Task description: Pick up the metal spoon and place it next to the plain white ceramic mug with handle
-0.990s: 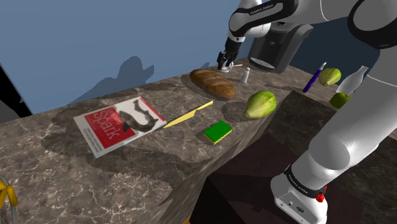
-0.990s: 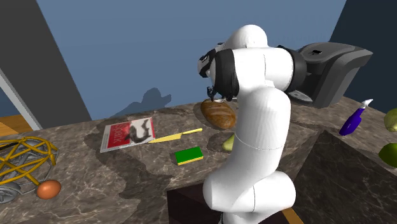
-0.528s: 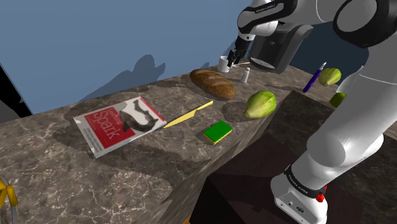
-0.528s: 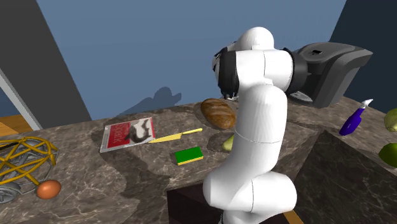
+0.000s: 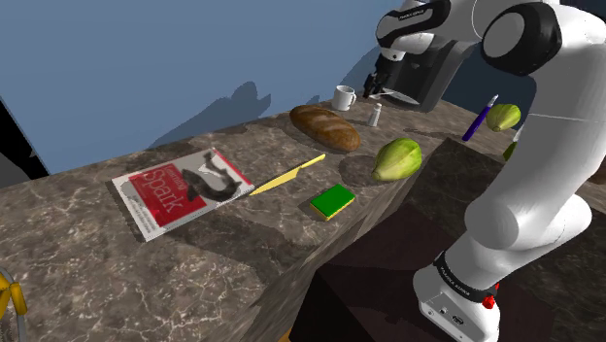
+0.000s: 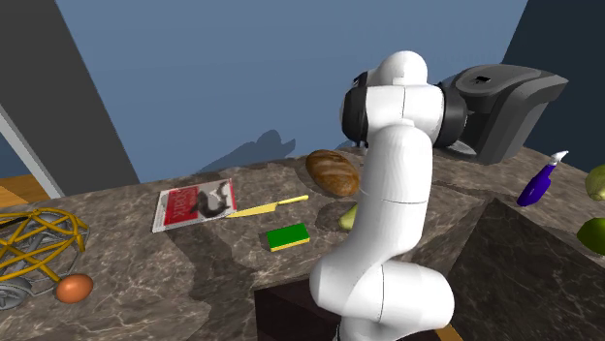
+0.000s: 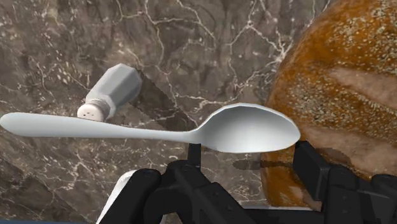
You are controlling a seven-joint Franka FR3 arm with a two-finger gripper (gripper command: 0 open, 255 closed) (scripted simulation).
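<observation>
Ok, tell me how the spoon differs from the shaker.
The spoon is long and slim with an oval bowl; the shaker is short and stubby with a holed cap. The spoon is clasped in the tool above the counter; the shaker stands on it. Both are pale grey.

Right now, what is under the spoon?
Under the spoon, clasped by the fingers, lies marble counter, with a salt shaker beneath the handle and a bread loaf at the bowl's tip. The handle covers the shaker's cap edge; the bowl hides the counter below it.
</observation>
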